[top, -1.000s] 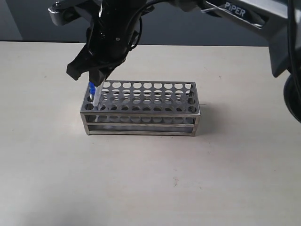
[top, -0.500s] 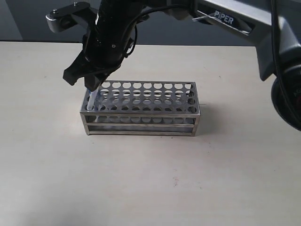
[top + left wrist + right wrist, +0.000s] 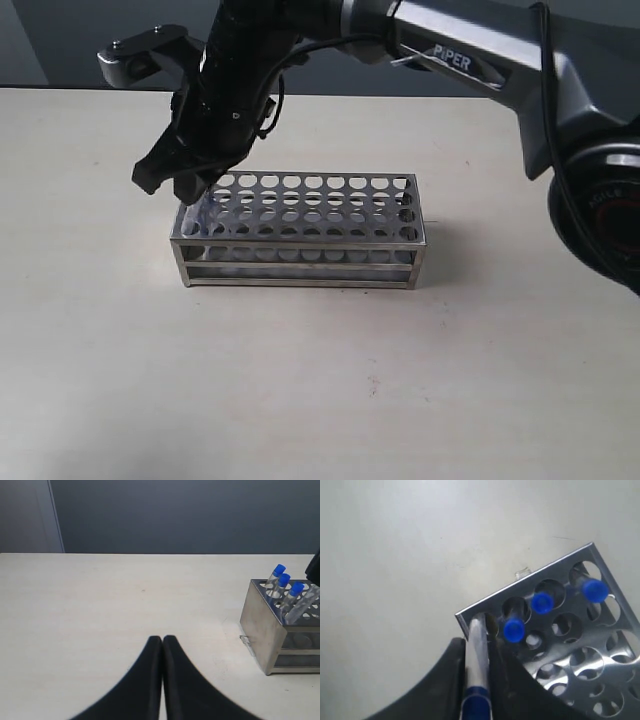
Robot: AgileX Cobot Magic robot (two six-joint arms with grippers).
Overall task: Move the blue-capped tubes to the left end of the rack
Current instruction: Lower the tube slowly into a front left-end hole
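Lower than a second ago, the right gripper [image 3: 170, 188] has sunk the fourth tube [image 3: 477, 640] further into the rack [image 3: 300, 240], and the exterior view no longer shows its cap. Its black jaws, partly closed, pinch the thin clear tube near its blue cap, with the lower end at the corner hole of the rack's left end. Three more blue-capped tubes [image 3: 542, 602] lean in holes along that end edge. The silvery perforated rack stands mid-table [image 3: 300, 400] on a pale matte top. Well apart, the left gripper [image 3: 162, 641] has its smooth black jaws pressed together, empty.
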